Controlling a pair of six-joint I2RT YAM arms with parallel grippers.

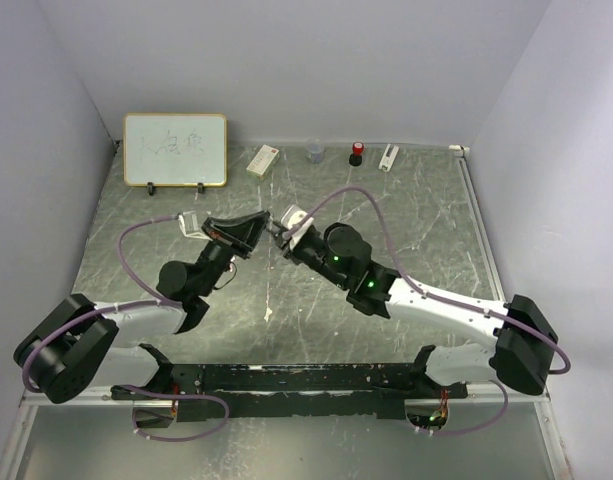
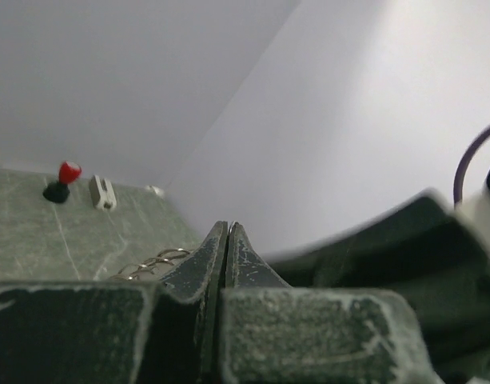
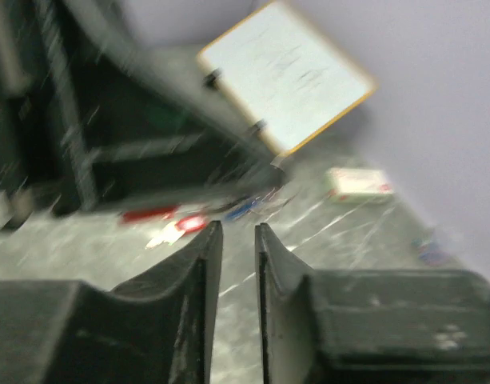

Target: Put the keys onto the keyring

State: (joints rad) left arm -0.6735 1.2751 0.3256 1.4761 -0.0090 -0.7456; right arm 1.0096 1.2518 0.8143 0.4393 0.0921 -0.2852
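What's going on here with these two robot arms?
The left end effector is shut, loops of the keyring right beside it; whether it pinches them is unclear. The right end effector faces it, jaws slightly apart and empty. Blurred red and blue pieces, likely the keys, sit just beyond its tips.

Mid-table, left gripper [image 1: 266, 227] and right gripper [image 1: 279, 237] met tip to tip and barred the centre, whiteboard [image 1: 175, 150], white box [image 1: 262, 160] and red-capped knob [image 1: 356, 153] lined the back wall [image 1: 286, 60], bare tabletop [image 1: 436, 220] lay open at the right.
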